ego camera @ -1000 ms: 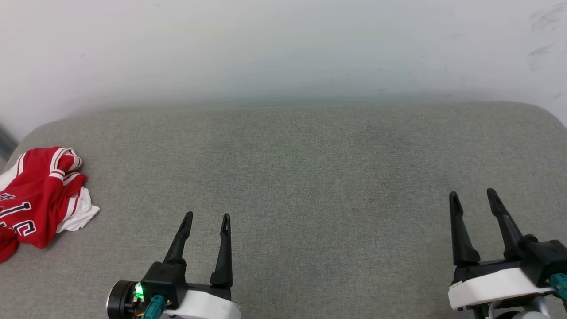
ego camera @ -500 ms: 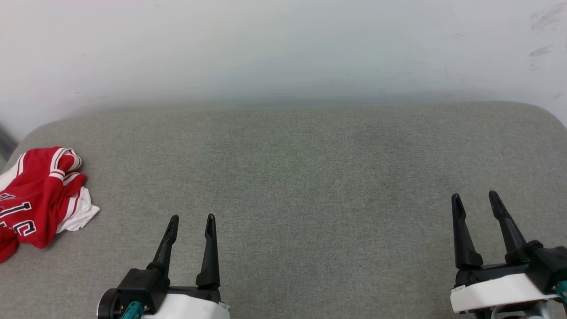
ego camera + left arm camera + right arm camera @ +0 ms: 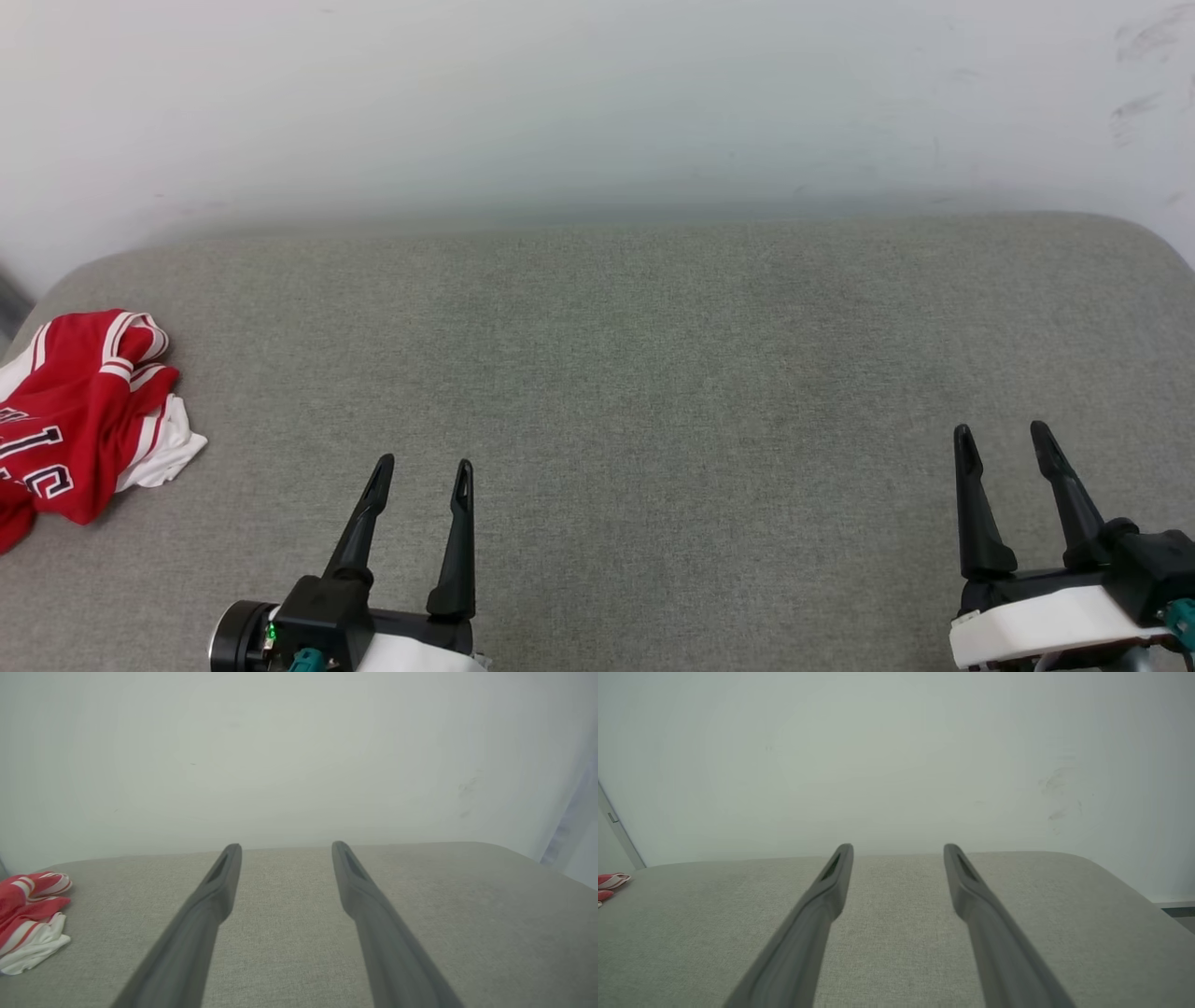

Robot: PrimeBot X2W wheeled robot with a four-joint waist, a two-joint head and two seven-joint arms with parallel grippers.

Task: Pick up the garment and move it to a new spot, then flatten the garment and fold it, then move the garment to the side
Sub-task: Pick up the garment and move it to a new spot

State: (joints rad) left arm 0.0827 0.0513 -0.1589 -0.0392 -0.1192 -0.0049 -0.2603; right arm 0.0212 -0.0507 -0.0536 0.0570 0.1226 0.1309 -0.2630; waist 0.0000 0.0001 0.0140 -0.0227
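Observation:
The garment (image 3: 70, 420), a red jersey with white sleeves, striped trim and black lettering, lies crumpled at the far left edge of the grey cushion (image 3: 635, 373). Its right side also shows at the left of the left wrist view (image 3: 28, 917) and as a sliver in the right wrist view (image 3: 609, 884). My left gripper (image 3: 422, 465) hovers open near the front, well to the right of the garment, holding nothing (image 3: 286, 847). Far to the right, my right gripper (image 3: 1004, 431) is open and empty too (image 3: 899, 847).
A pale wall (image 3: 597, 103) rises right behind the cushion. The cushion's rounded corners fall away at the back left and back right (image 3: 1148, 238). A dark strip of floor (image 3: 1178, 911) shows beyond the right edge.
My left gripper drew back and left, then came slightly right again, staying open. The right gripper slid a little toward the front. The garment lies as before.

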